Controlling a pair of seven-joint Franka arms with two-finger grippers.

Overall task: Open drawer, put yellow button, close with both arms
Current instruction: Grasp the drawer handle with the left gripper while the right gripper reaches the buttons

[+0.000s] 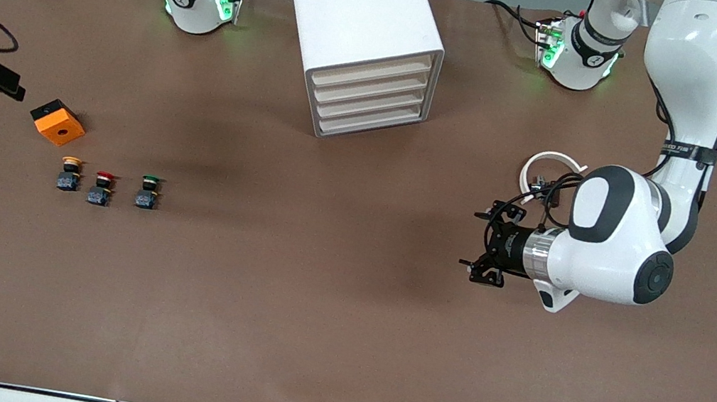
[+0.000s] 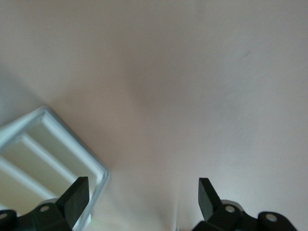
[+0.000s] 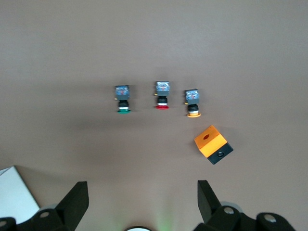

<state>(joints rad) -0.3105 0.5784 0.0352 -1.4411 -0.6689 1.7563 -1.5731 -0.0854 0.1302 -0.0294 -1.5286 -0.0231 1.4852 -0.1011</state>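
Both grippers, left (image 1: 485, 246) & right (image 3: 139, 202), wide, empty; yellow button (image 1: 70, 173) beside red button (image 1: 102, 188), orange block (image 1: 58, 122).

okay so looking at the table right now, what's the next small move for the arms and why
Probably bring the left gripper, open over bare table, toward the drawer, the top one in the white cabinet. All four drawers look shut, and the yellow button stays on the table beside the red button, untouched.

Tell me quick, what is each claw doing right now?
Left gripper: open, holding nothing, over bare table.
Right gripper: open, holding nothing, above the table near the buttons.
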